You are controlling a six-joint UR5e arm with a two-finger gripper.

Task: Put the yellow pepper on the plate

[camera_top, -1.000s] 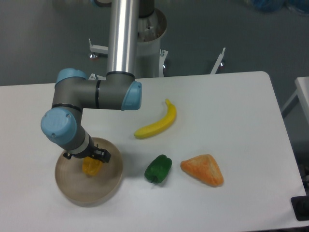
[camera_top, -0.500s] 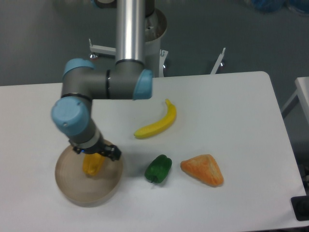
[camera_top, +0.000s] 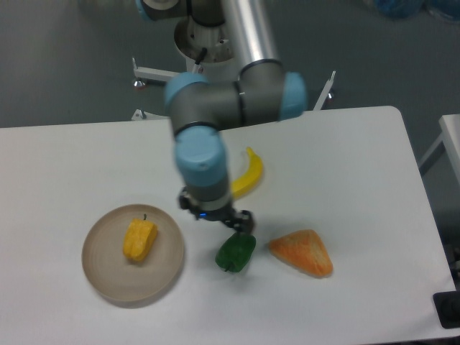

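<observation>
The jaws are spread, though the black two-finger gripper is seen from above and largely hidden under the arm's grey and blue wrist; we see nothing held in it. We find the small blocky yellow-orange bell pepper lying on the round flat beige-tan plate, a little above the plate's middle, its short dark stem pointing toward the far rim. We see the pepper well apart from the gripper, which hangs over the white table to the right of the plate. Just below and right of the gripper we see a small green bell pepper, and right of that, close by, a larger orange triangular wedge. Behind the wrist we make out part of a long curved yellow banana, its lower end covered by the arm
</observation>
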